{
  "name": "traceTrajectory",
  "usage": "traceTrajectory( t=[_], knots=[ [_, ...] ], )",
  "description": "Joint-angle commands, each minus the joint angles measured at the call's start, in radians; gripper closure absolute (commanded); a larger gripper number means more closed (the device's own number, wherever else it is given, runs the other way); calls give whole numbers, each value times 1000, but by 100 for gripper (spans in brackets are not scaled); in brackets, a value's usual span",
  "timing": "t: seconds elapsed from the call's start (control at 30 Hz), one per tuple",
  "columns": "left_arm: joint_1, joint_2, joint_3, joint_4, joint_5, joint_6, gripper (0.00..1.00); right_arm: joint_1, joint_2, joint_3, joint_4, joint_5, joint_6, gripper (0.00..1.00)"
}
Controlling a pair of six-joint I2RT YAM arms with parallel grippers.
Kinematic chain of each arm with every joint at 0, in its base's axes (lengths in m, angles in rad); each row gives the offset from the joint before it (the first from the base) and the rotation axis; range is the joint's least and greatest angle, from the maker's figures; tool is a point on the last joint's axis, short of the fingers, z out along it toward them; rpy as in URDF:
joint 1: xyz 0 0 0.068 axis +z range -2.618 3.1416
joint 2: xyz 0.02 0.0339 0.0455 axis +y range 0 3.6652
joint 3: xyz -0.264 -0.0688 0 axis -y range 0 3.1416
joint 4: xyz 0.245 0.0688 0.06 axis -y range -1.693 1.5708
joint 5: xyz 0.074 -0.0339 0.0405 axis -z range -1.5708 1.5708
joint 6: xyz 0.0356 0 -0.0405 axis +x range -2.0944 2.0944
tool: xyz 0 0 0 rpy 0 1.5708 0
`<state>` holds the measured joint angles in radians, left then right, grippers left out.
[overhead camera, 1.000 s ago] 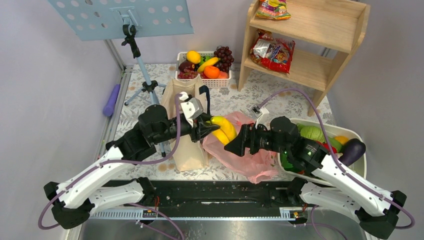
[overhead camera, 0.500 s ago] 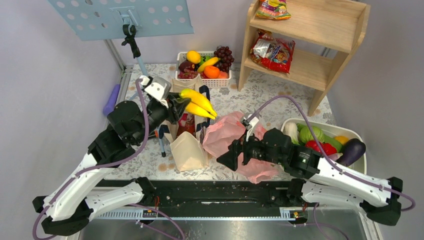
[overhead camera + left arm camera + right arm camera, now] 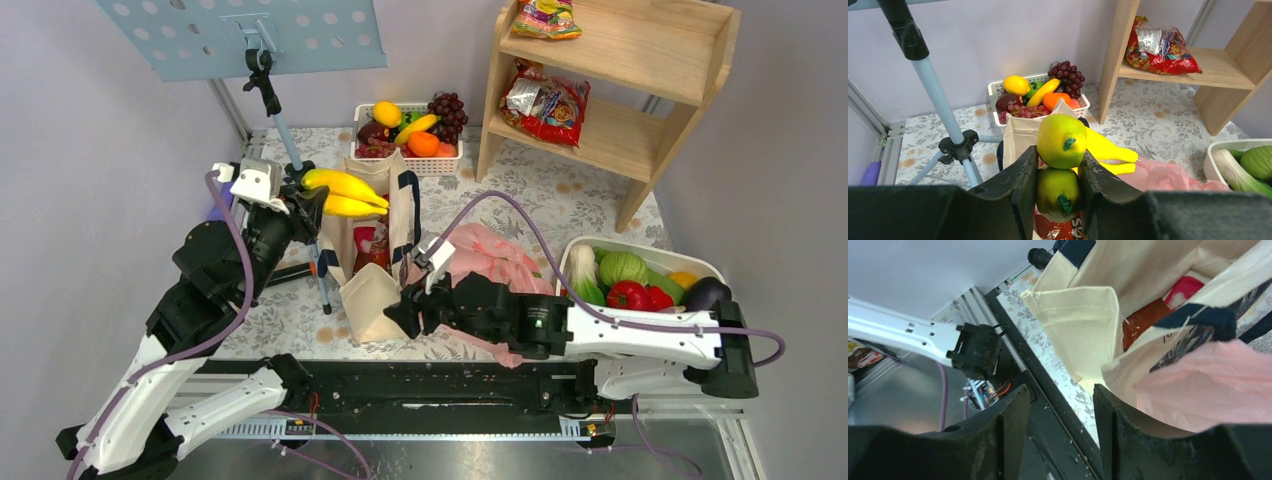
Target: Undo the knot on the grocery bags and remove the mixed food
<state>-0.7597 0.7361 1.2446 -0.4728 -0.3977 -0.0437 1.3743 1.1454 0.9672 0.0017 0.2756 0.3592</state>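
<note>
The left claw (image 3: 1058, 172) is clamped on the bananas (image 3: 345, 190). The right claw (image 3: 1060, 410) is apart, empty, beside the tote (image 3: 375, 300).

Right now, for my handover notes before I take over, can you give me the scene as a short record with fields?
left hand: shut on bananas, held above the tote
right hand: open, empty, low at the tote's near side
pink bag: crumpled, right of the tote, behind the right hand
tote contents: a red packet shows inside
tub: far right, holds vegetables
</note>
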Motion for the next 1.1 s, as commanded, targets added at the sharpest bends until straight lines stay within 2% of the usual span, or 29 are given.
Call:
traceTrajectory(
  t=[0.0,0.17,0.4,0.5,0.53,0.6,0.63,0.8,1.07],
  knots=[
    [7,-24,-34,82,-43,-33,100,17,95,92,59,126,-62,44],
    [10,-32,-37,81,-51,-29,100,22,173,115,39,300,-35,53],
    [10,-44,-33,76,-54,-1,100,21,166,96,28,350,-19,47],
    [10,-46,-33,85,-56,0,100,21,200,107,23,377,-38,60],
    [10,-48,-32,89,-55,-1,100,20,214,110,23,389,-47,68],
    [10,-50,-27,89,-44,0,100,22,227,143,6,419,-63,96],
    [11,-52,-18,87,-37,-1,100,20,225,159,-39,443,-69,100],
    [12,-53,20,58,-27,1,100,-4,131,137,-54,618,-180,100],
    [13,20,45,53,5,-4,100,-196,-175,-38,-217,642,-129,100]
  ],
)
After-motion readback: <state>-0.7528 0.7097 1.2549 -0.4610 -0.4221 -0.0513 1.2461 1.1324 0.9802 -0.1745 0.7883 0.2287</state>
